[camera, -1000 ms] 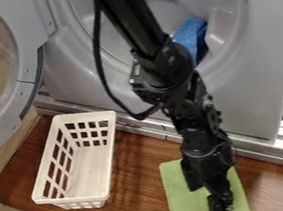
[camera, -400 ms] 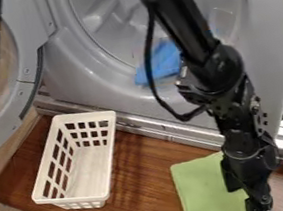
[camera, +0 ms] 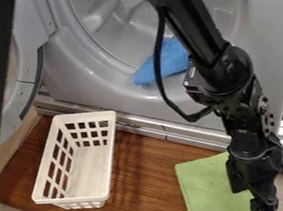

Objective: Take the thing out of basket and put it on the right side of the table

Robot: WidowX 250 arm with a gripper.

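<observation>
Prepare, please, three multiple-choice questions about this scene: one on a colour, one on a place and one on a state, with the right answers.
1. What colour is the basket?
A) Green
B) White
C) Blue

2. Where does the green cloth lie?
A) In the basket
B) Inside the washing machine
C) On the wooden table

3. How does the basket stand?
A) Upright
B) Upside down
C) On its side

1 B: its rim and lattice walls are white.
2 C: it lies on the wood, to the right of the basket in the view.
3 A: its open top faces up.
</observation>
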